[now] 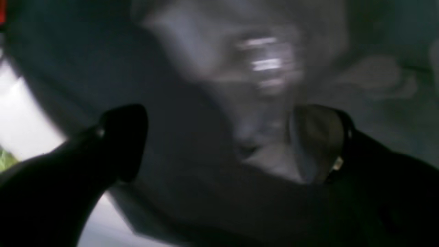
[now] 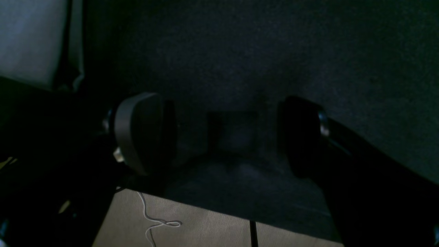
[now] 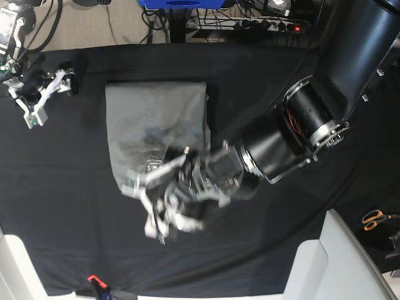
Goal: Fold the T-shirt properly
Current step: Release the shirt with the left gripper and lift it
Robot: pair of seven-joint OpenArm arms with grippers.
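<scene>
Spread wide, our left gripper (image 1: 219,144) shows two dark rounded fingers in the left wrist view, with the blurred grey T-shirt (image 1: 240,68) at twelve o'clock, soft and creased. Our right gripper (image 2: 226,133) also gapes in its wrist view, over matte black cloth (image 2: 274,51). From the base view, we see the T-shirt (image 3: 156,119) folded into a rectangle, the left gripper (image 3: 156,200) at its six o'clock edge, the right gripper (image 3: 39,94) well apart at nine o'clock.
</scene>
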